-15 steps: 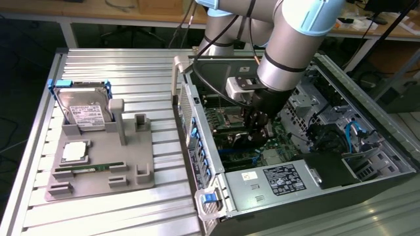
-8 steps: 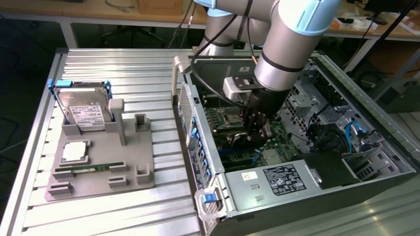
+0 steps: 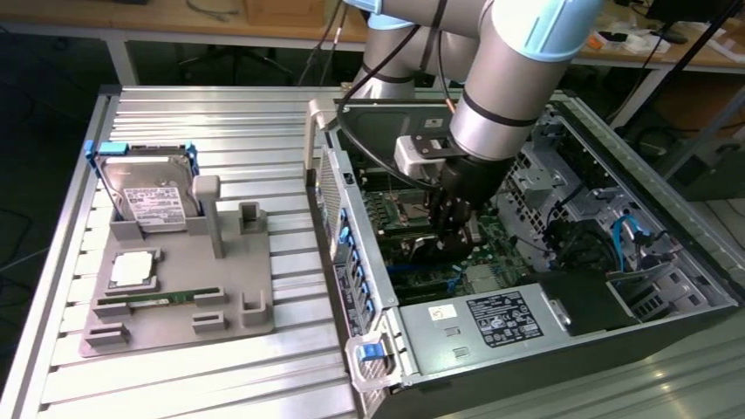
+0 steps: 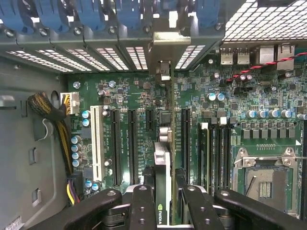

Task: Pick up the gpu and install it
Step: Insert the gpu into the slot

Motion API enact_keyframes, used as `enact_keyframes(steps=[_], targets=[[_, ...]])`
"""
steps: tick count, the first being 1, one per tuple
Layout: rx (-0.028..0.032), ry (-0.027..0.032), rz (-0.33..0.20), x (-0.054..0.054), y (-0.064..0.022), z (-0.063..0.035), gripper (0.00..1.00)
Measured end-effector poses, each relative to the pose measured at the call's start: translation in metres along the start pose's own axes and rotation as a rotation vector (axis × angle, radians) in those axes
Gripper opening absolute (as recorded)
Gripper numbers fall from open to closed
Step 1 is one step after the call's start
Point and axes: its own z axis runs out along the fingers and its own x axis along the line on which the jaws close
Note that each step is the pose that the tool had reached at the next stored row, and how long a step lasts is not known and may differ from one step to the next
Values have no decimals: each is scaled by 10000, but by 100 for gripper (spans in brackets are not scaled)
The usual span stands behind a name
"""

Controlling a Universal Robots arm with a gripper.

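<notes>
The gpu (image 4: 162,160) is seen edge-on in the wrist view, standing upright over the motherboard (image 4: 129,96) between the long black expansion slots. Its silver bracket (image 4: 163,57) reaches the case's rear slot openings. My gripper (image 4: 163,191) is shut on the card's upper edge, one black finger (image 4: 142,201) on each face beside the green logo. Whether the card's lower edge sits in a slot I cannot tell. In the exterior view my gripper (image 3: 448,234) is deep inside the open computer case (image 3: 652,288), low over the board, and it hides most of the gpu.
A white slot (image 4: 96,143), memory slots (image 4: 216,148) and the bare processor socket (image 4: 266,182) flank the card. A yellow-black cable bundle (image 4: 53,115) lies beside the board. Outside the case, a grey fixture (image 3: 174,323) holds a hard drive (image 3: 152,196) and a memory stick (image 3: 157,299).
</notes>
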Motion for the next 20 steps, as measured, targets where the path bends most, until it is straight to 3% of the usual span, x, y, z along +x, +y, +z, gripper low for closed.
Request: enact_keyframes(steps=[20], targets=[[-1, 1, 2, -57, 48, -3, 27]])
